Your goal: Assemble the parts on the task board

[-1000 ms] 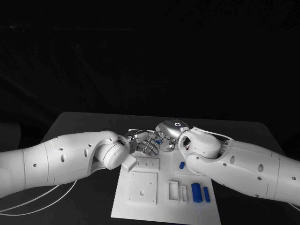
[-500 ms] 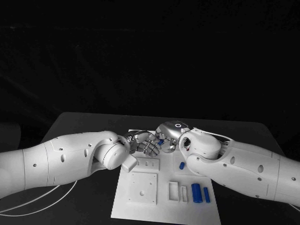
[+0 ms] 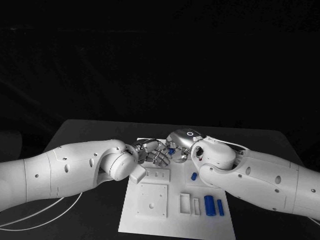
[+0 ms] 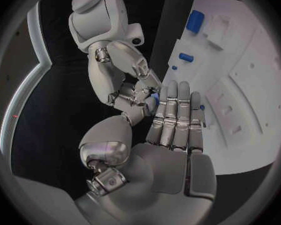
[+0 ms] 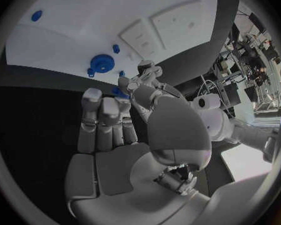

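Observation:
The white task board (image 3: 176,202) lies in the middle of the black table. Both hands meet just above its far end. My right hand (image 3: 181,143) pinches a small blue part (image 3: 172,149) in its fingertips; the same blue part (image 4: 154,99) shows in the left wrist view. My left hand (image 3: 152,152) faces it with fingers (image 4: 177,116) straight and side by side, their tips touching or almost touching the part. Whether the left thumb presses on it is hidden. Loose blue parts lie on the board: a short one (image 3: 194,176) and two longer ones (image 3: 209,205) at the near right.
A round blue part (image 5: 102,63) stands in the board near my right hand (image 5: 131,135), with smaller blue studs (image 5: 116,48) around it. White raised blocks (image 3: 153,199) take up the board's near left. Cables (image 3: 37,212) lie on the table at the left.
Hardly anything has changed. The right hand has edged slightly; both hands stay together over the board's far end with the blue part between them.

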